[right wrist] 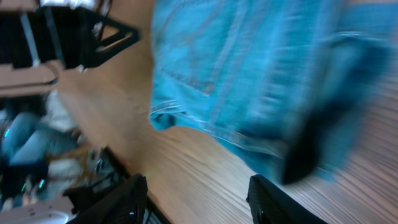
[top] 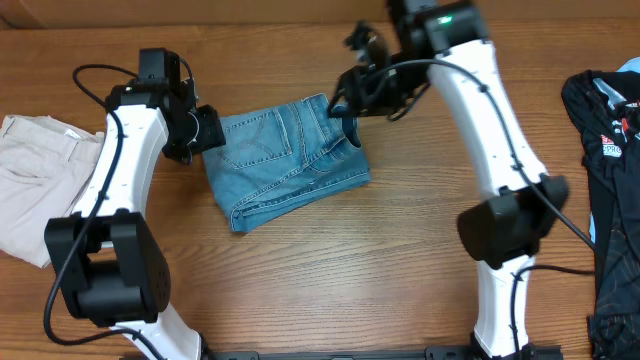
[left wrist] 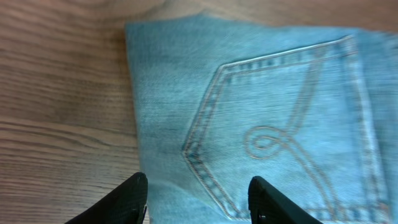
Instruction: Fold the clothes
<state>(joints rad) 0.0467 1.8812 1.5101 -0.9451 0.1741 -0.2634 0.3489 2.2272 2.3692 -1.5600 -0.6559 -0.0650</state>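
The light-blue denim jeans lie folded into a compact rectangle at the middle of the table, a stitched back pocket facing up. My left gripper is open at the fold's left edge; in the left wrist view the jaws hover over the denim beside the pocket. My right gripper is open and empty above the fold's far right corner. The right wrist view is blurred; its jaws frame bare wood, with the jeans beyond.
Cream-white trousers lie at the left table edge. A black garment with white printing lies at the right edge. Wooden table surface shows in front of the jeans.
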